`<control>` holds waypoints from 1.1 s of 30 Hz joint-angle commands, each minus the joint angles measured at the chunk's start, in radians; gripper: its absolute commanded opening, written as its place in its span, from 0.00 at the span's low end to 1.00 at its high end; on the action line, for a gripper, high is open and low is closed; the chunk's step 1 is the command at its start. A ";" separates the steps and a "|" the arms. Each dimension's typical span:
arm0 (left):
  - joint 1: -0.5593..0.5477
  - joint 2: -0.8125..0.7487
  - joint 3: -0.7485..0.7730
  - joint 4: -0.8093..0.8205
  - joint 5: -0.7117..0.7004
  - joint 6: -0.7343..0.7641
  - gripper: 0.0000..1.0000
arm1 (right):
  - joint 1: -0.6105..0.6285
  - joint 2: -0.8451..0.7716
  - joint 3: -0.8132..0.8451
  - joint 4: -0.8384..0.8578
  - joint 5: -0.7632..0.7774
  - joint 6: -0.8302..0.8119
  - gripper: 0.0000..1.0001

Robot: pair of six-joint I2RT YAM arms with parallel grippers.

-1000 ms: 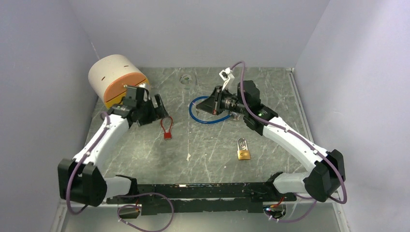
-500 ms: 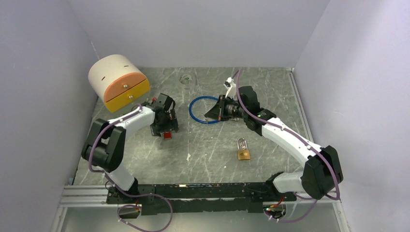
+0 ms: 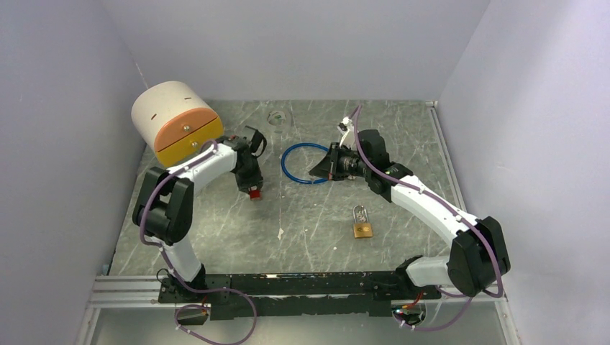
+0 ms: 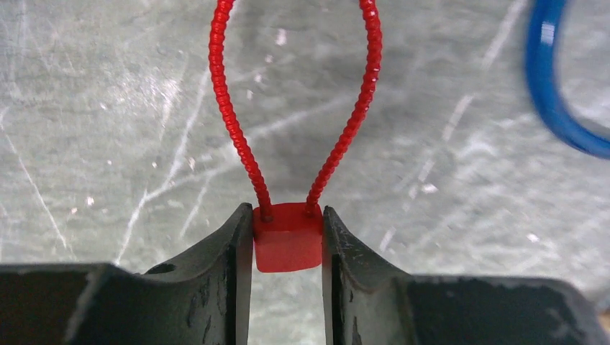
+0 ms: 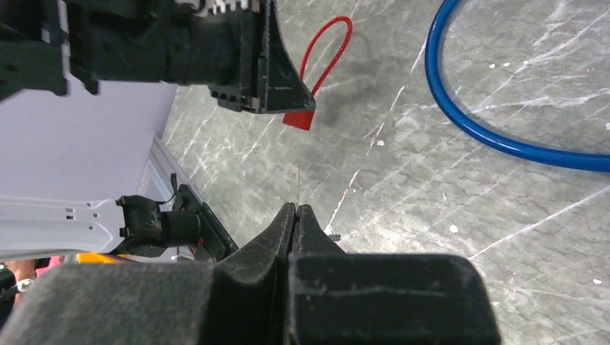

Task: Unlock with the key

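A red tag [image 4: 288, 244] with a beaded red loop [image 4: 230, 122] is held just above the grey table, left of centre. My left gripper [image 4: 288, 215] has its two black fingers pressed against both sides of the tag. From above, that gripper [image 3: 253, 188] points down at the tag [image 3: 255, 195]. A thin key blade shows at my right gripper's tips. The brass padlock [image 3: 362, 228] lies flat to the right of centre, apart from both grippers. My right gripper [image 5: 296, 207] is shut on the key. It hovers by a blue ring [image 3: 283, 164] and faces the left gripper.
A white cylinder-shaped box with an orange and yellow drawer front [image 3: 176, 122] stands at the back left, just behind the left arm. The blue ring [image 5: 446, 108] lies mid-table. A thin pale sliver [image 3: 280, 215] lies on the table. Purple walls close in three sides.
My left arm lowered onto the red tag, and its jaws closed in from wide open. The right gripper drew back slightly toward the ring.
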 commanded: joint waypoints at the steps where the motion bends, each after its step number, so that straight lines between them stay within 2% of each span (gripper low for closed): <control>1: -0.006 0.000 0.182 -0.230 0.097 0.029 0.05 | -0.008 -0.027 0.011 0.049 -0.031 0.010 0.00; 4: -0.006 0.020 0.287 -0.373 0.158 0.056 0.04 | -0.008 -0.028 0.015 0.054 -0.042 0.013 0.00; 8: -0.004 0.019 0.332 -0.443 0.247 0.056 0.05 | -0.009 -0.021 0.017 0.065 -0.069 0.025 0.00; 25: 0.011 -0.033 0.221 -0.331 0.544 -0.098 0.03 | -0.009 0.001 -0.009 0.121 -0.129 0.045 0.00; 33: 0.011 -0.031 0.225 -0.343 0.549 -0.107 0.03 | -0.007 0.001 -0.018 0.125 -0.137 0.047 0.00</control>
